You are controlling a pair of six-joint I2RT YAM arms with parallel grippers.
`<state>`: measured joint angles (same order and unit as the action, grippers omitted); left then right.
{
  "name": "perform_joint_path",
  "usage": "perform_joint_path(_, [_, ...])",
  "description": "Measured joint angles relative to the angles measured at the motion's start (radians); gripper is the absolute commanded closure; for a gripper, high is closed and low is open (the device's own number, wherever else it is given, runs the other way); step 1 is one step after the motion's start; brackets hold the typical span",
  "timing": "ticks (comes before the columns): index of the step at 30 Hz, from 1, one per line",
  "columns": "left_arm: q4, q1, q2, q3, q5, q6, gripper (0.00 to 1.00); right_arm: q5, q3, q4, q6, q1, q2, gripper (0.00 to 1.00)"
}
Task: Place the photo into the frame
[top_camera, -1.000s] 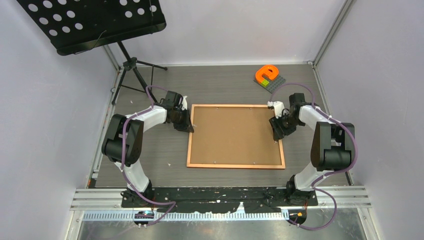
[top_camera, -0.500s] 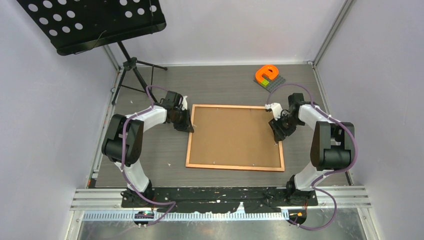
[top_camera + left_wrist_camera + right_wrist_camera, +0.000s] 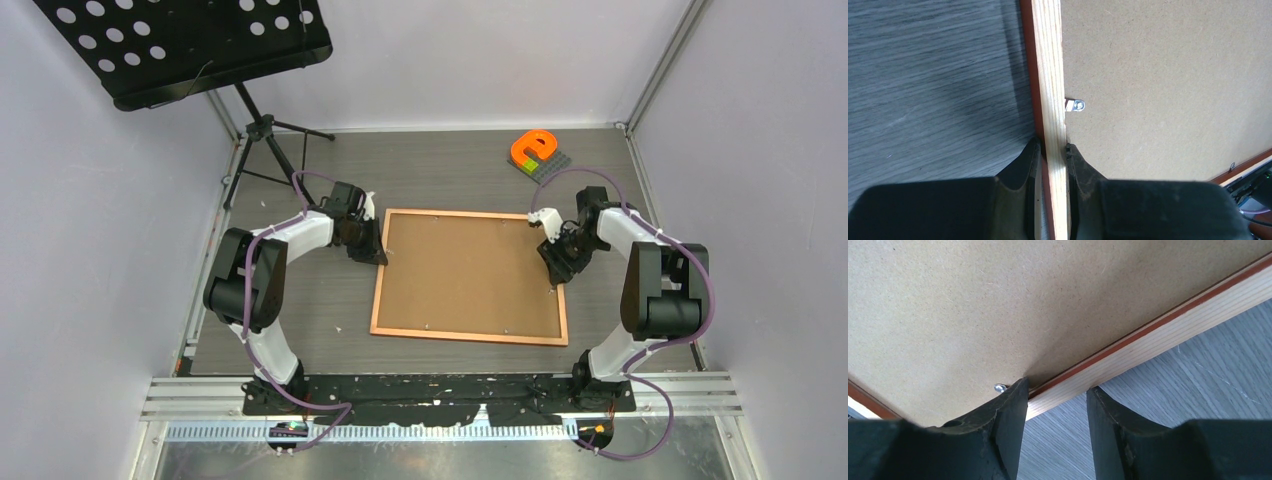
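Observation:
The frame (image 3: 470, 336) lies back-up in the middle of the table, a thin orange-brown border around a plain brown backing board (image 3: 470, 270). The photo is hidden. My left gripper (image 3: 372, 252) is shut on the frame's left rail (image 3: 1050, 75), one finger on each side of the pale wood (image 3: 1052, 147). My right gripper (image 3: 553, 262) stands open at the right rail (image 3: 1168, 337). Its left finger is over the board by a small metal tab (image 3: 999, 388), its right finger over the table, with floor showing in the gap (image 3: 1057, 390).
An orange piece on a grey studded plate (image 3: 533, 150) sits at the back right. A black music stand (image 3: 180, 45) on a tripod (image 3: 262, 140) stands at the back left. Another metal tab (image 3: 1077, 105) sticks out over the board near the left rail.
The frame has turned slightly. My right gripper has moved a little toward the front along the right rail. The left gripper keeps its hold.

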<state>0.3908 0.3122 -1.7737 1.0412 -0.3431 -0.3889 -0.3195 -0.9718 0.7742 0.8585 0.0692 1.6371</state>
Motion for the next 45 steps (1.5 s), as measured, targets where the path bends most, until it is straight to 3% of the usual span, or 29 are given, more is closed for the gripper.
perform_joint_path(6, [0.000, 0.000, 0.000, 0.000, 0.000, 0.000, 0.94, -0.015, -0.018, 0.031, -0.010, 0.010, 0.009, 0.45])
perform_joint_path(13, [0.000, 0.000, 0.000, 0.000, 0.000, 0.000, 0.93, -0.023, -0.069, 0.033, -0.143, 0.027, 0.060, 0.45])
perform_joint_path(19, [0.000, 0.000, 0.000, 0.000, -0.001, 0.001, 0.92, -0.023, -0.097, 0.024, -0.231, 0.039, 0.105, 0.54])
perform_joint_path(28, [0.002, -0.001, 0.000, 0.000, 0.000, 0.003, 0.89, -0.056, -0.133, 0.053, -0.301, 0.055, 0.145, 0.77])
perform_joint_path(36, [0.009, -0.005, 0.000, 0.004, 0.013, 0.003, 0.86, -0.087, -0.248, 0.072, -0.328, 0.056, 0.235, 0.81])
perform_joint_path(39, [0.011, -0.006, 0.001, 0.006, 0.022, 0.003, 0.81, -0.094, -0.292, 0.078, -0.335, 0.056, 0.265, 0.81])
perform_joint_path(43, [0.013, -0.006, 0.004, 0.006, 0.045, 0.010, 0.56, -0.107, -0.379, 0.071, -0.346, 0.050, 0.324, 0.80])
perform_joint_path(45, [0.023, -0.006, 0.005, 0.009, 0.061, 0.027, 0.49, -0.106, -0.405, 0.055, -0.347, 0.047, 0.339, 0.76])
